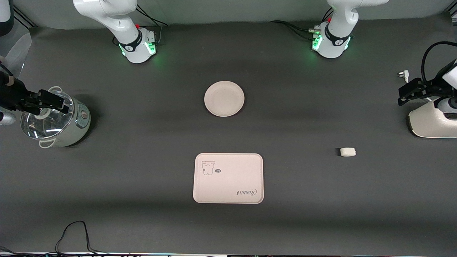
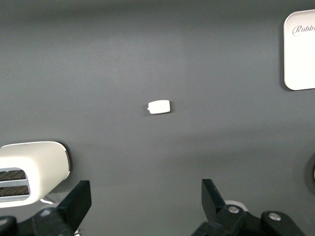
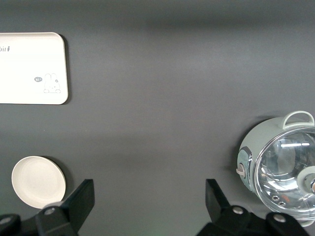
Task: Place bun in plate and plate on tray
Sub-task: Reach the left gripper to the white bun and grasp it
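off-white and small, the bun (image 1: 347, 152) lies alone on the dark surface (image 1: 142, 200) toward the left arm's end, well apart from the plate (image 1: 224, 98) and the tray (image 1: 228, 178), so step 1 looks like a pick of the bun, not yet begun. the left pincer (image 1: 410, 93) hangs over the white toaster (image 1: 433, 123) at that end, its fingers (image 2: 78, 201) spread wide with nothing between them. it is best to come straight down with the bun centred in the gap and close gently, since the lump looks soft. the right pincer (image 1: 48, 102) waits over the glass-lidded cooker (image 1: 57, 121), also spread and empty. the plate sits farther from the front camera than the tray, with bare surface all around both. open room surrounds the bun; only the toaster stands near the left arm's path.
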Controlling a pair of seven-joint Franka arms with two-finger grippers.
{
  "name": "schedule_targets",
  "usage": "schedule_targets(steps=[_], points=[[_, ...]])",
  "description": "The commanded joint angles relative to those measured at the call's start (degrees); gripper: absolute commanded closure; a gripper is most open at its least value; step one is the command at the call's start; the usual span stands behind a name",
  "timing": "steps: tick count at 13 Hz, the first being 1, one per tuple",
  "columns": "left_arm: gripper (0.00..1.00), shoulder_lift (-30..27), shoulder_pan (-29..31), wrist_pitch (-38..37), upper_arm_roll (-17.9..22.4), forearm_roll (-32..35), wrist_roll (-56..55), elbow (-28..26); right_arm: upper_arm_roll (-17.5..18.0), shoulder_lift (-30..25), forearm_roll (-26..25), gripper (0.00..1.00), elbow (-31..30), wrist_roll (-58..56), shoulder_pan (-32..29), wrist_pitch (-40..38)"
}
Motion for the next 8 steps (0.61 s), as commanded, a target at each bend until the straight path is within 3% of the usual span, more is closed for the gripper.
schedule_targets(steps=[1,4,6,8], points=[[0.0,-0.46,-0.64,-1.19,0.33,0.64,-1.19,0.16,-0.7,-0.06,-0.64,0.0,0.67,2.12,0.49,-0.72],[0.0,1.2,-0.82,-0.24,0.33,0.46,-1.37,0.16,-0.7,-2.26,-2.74,0.0,0.58,2.13,0.58,-3.45],[0.0,6.02,-2.04,1.08,0.33,0.64,-1.63,-0.02,-0.52,-2.79,-2.84,0.0,0.66,2.13,0.66,-4.85],[0.0,10.34,-3.71,10.71,0.33,0.99,-5.49,-4.21,-0.08,-2.71,-2.75,0.0,0.75,3.1,1.45,-4.77]])
